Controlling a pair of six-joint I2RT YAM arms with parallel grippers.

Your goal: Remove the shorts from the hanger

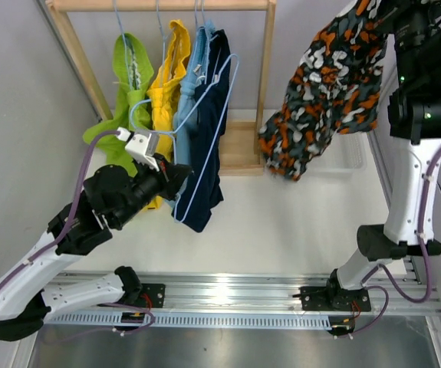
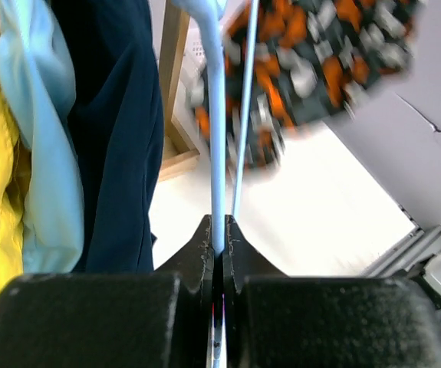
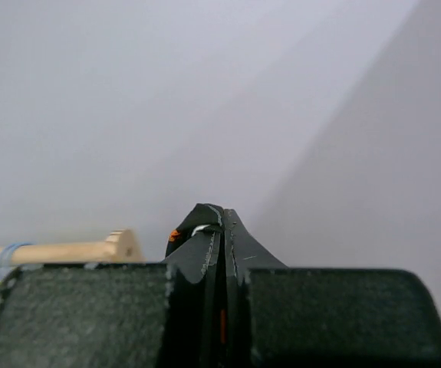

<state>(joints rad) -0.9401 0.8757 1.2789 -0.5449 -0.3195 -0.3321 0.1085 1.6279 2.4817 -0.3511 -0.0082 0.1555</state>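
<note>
The left gripper point(image 2: 218, 239) is clamped shut on the wire of a light blue hanger point(image 2: 213, 115), low beside the navy shorts point(image 1: 208, 142). Behind them the light blue shorts point(image 1: 192, 100), yellow shorts point(image 1: 170, 84) and lime green shorts point(image 1: 128, 88) hang from the wooden rail point(image 1: 159, 4). Off to the right, well apart from the rail, the right gripper point(image 3: 222, 220) is raised and pinched closed on the orange-black-white patterned shorts point(image 1: 324, 92), which dangle free above the table.
</note>
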